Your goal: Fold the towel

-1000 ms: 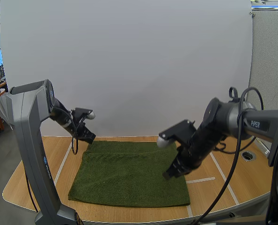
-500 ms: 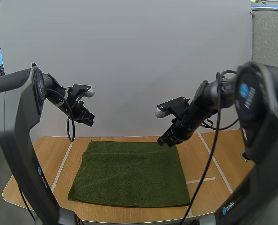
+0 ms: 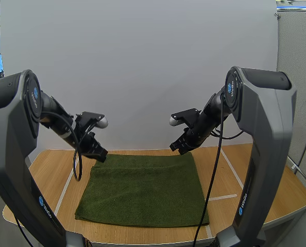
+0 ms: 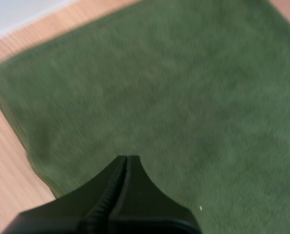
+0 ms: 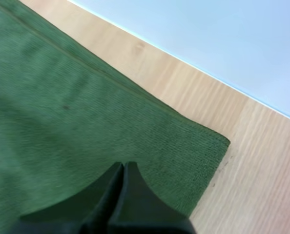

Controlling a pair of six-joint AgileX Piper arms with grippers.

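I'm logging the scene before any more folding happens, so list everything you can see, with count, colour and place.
towel: one, dark green, folded in half on the table.
table: one, light wood, under the towel.
tape lines: a few, white, on the table at either side of the towel.
wall: one, white, behind the table.
left gripper: one, black, fingers together, at the towel's far left corner.
right gripper: one, black, fingers together, at the towel's far right corner.
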